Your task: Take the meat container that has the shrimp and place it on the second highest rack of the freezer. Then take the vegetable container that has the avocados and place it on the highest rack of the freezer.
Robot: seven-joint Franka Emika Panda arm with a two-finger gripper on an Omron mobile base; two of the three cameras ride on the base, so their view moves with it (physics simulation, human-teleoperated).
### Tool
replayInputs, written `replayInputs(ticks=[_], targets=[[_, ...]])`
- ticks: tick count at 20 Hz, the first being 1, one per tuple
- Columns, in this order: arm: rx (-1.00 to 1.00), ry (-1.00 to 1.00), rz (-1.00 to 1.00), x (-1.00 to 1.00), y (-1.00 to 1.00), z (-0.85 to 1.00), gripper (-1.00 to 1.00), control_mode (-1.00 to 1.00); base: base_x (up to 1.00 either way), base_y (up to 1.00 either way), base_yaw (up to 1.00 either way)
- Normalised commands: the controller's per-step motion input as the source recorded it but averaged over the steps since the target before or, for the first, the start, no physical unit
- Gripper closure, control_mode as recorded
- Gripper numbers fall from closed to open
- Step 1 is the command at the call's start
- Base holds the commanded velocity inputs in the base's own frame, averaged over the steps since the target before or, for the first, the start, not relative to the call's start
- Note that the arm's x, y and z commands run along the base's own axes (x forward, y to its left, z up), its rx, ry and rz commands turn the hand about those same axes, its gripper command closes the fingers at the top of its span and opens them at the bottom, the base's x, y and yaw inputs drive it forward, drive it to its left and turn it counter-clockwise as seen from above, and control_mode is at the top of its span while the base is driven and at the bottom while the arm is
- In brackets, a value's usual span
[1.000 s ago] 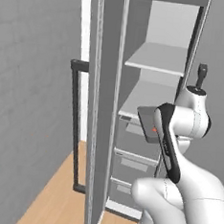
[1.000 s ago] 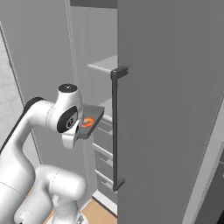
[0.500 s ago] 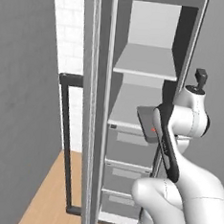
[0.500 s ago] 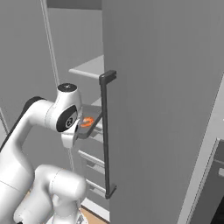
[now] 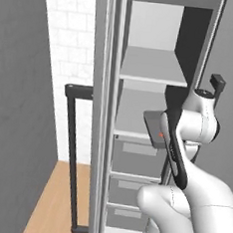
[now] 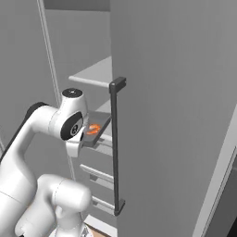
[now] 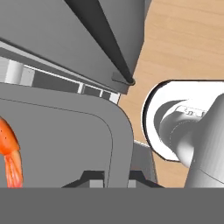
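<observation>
Freezer [image 5: 158,67] ahead; hand [image 7: 114,177] clamps tray [image 7: 65,144].

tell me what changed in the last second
The base drove, so both base views swung: the freezer interior now sits more squarely ahead, and its open door has slid across the picture. The hand stayed shut on the rim of the meat container, the shrimp still inside, in the same pose.

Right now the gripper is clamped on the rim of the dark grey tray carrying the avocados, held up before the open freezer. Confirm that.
Wrong in one respect: the tray carries a shrimp, not avocados. The right base view and the hand view show one orange-red curled piece. The gripper is indeed clamped on the tray's rim before the open freezer.
</observation>
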Motion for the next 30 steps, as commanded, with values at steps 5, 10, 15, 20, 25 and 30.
replayInputs(ticks=[5,10,15,20,25,30], targets=[[0.0,0.0,0.0,0.0,0.0,0.0,1.0,1.0,0.42,0.01,-0.07],[0.0,0.0,0.0,0.0,0.0,0.0,1.0,1.0,0.6,0.0,-0.06],[0.0,0.0,0.0,0.0,0.0,0.0,1.0,1.0,0.22,0.11,-0.03],[-0.02,0.0,-0.08,0.34,0.41,-0.05,1.0,-1.0,0.02,0.05,0.0],[0.0,0.0,-0.2,0.73,0.27,-0.24,1.0,-1.0,0.0,0.0,0.0],[0.0,0.0,-0.14,0.48,0.0,-0.31,1.0,-1.0,0.0,0.0,0.0]])
